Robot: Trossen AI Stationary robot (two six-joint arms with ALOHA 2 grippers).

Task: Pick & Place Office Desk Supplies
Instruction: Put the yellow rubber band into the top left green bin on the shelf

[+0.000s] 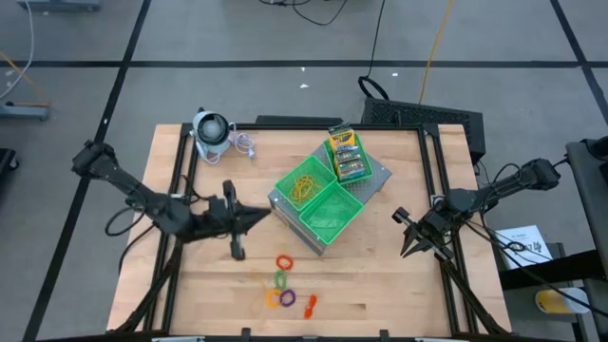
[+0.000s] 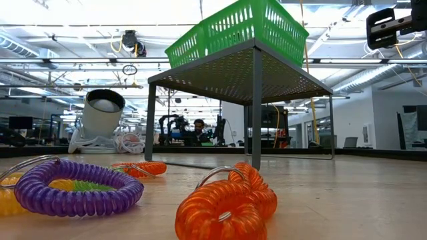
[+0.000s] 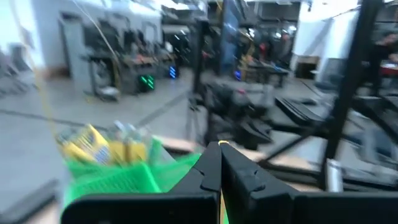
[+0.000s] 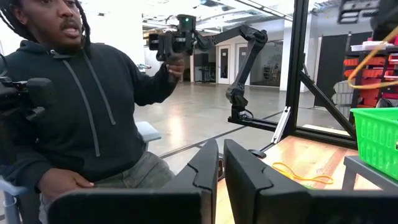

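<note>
Supplies mostly sorted: boxes and rubber bands sit in trays; coil rings remain near desk's front edge. Left gripper and right gripper hover, fingers together, the left holding a yellow rubber band, the right empty.

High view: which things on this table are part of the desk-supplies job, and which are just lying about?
Part of the job:
- card boxes in the far tray
- rubber bands in the middle tray
- coiled rings loose on the table
- green trays on their grey stand
- stray rubber band by the table edge

Just lying about:
- round gadget at the far-left corner
</note>
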